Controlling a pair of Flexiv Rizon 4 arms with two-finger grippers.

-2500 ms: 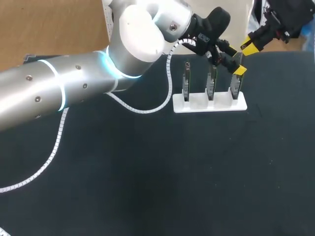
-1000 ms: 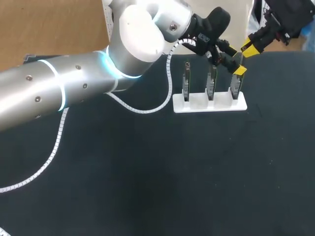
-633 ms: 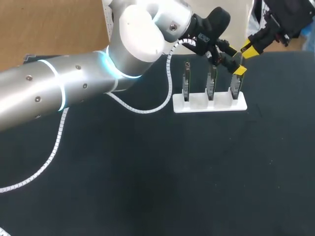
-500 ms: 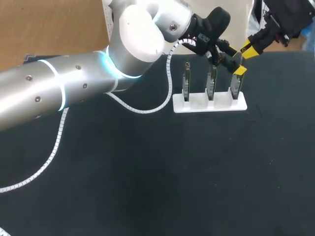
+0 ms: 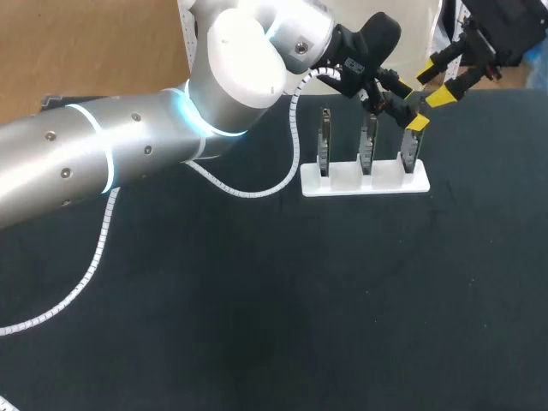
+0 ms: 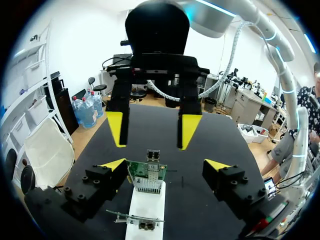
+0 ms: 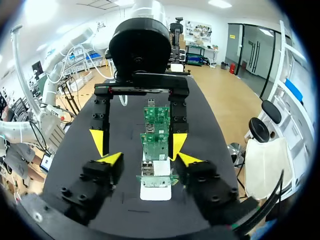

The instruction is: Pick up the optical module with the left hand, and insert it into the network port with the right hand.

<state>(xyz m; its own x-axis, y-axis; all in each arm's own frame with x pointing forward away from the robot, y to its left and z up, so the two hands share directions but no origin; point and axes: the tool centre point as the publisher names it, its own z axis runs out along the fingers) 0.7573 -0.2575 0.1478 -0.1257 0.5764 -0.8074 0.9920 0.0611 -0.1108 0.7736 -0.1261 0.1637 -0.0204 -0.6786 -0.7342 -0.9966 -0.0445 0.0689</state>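
Head view: three green cards (image 5: 366, 145) stand straight up, long side up and down, in a row on a white stand (image 5: 364, 182) near the far edge of the black table (image 5: 257, 325). My left gripper (image 6: 165, 165) is spread wide at the card at the right end (image 5: 410, 154), not squeezing it. My right gripper (image 5: 434, 86) hangs just behind, fingers apart too.
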